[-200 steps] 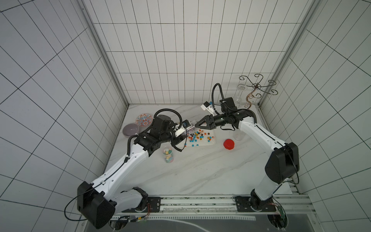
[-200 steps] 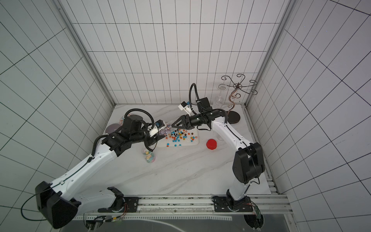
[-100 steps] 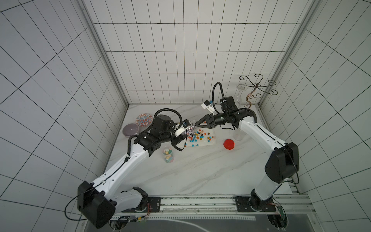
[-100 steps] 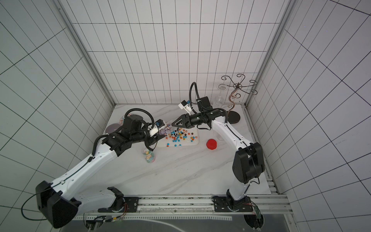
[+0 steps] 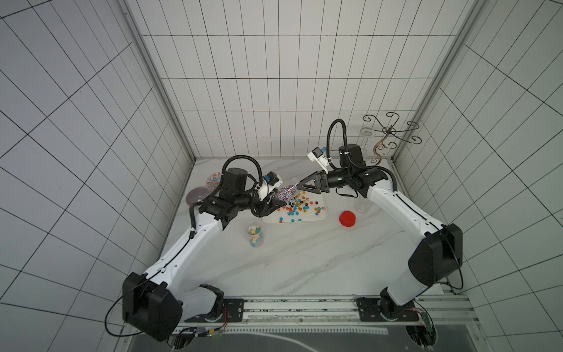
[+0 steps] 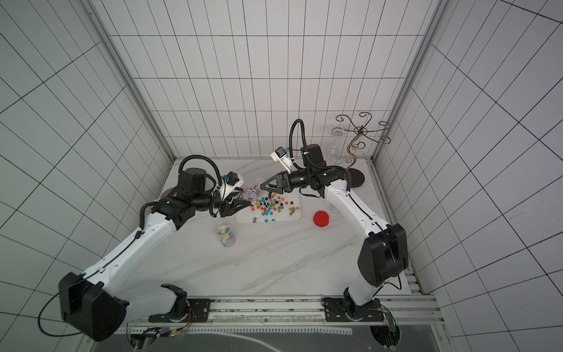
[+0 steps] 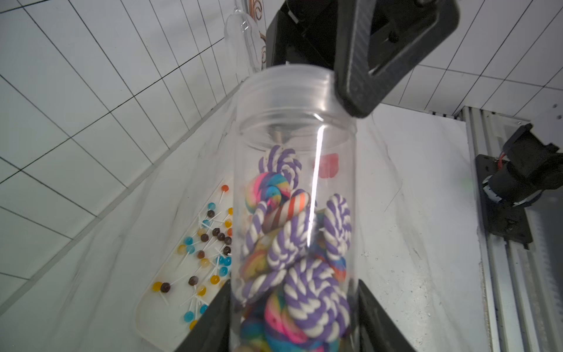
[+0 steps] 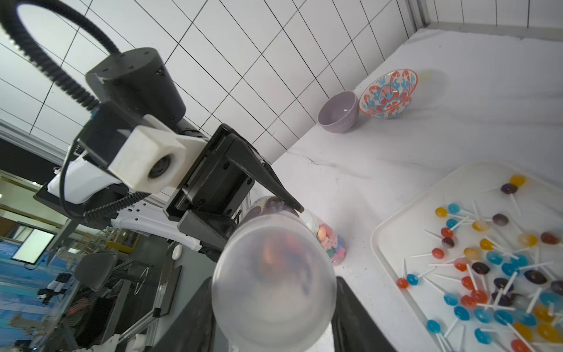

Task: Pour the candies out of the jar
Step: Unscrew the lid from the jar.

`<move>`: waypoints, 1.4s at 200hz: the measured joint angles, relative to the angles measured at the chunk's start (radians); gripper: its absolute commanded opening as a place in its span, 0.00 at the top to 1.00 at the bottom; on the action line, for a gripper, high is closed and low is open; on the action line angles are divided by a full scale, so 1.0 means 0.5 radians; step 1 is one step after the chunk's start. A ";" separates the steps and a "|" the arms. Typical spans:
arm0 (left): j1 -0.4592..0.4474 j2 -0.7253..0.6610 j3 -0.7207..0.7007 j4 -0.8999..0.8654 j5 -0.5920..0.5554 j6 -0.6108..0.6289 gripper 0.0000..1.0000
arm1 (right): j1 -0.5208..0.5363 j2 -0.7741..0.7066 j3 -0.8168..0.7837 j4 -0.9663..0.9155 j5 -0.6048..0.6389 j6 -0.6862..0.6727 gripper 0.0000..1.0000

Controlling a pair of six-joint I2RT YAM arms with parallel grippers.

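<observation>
1. The jar (image 7: 335, 170) is gripped low on its clear wall by the left gripper (image 7: 292, 332); a finger is pressed against each side.
2. The jar is held off the table, tilted, above the end of the tray (image 8: 426, 195) nearest the left arm, as seen in both top views.
3. The candies (image 7: 307, 283), purple-and-white twists and rainbow swirls, are packed in the part of the jar nearest the left gripper. The part below the lid (image 7: 289, 88) is empty.
4. The frosted lid is on the jar and is pointed at the right arm.
5. The right gripper (image 8: 274, 283) is set around the lid at a medium opening. Its fingers are seen against the lid's two sides.
6. Lollipops (image 8: 494, 257) on white sticks are scattered across the tray.
7. A second jar (image 5: 255, 236) of pastel sweets is stood upright and uncapped on the table, beside the tray and near the left arm.
8. A red cap (image 5: 347, 219) is laid on the table beyond the tray's other end.
9. A purple bowl (image 8: 338, 117) and a patterned bowl (image 8: 387, 94) are placed side by side by the wall, behind the left arm.
</observation>
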 measured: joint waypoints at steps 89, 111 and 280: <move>0.148 0.217 0.129 -0.156 0.658 -0.024 0.46 | -0.032 -0.076 -0.179 0.153 -0.196 -0.417 0.77; 0.172 0.230 0.132 -0.167 0.750 -0.026 0.45 | -0.036 -0.080 -0.188 0.110 -0.230 -0.518 0.73; 0.220 0.230 0.140 -0.140 0.803 -0.060 0.44 | -0.035 -0.114 -0.192 0.056 -0.230 -0.395 0.18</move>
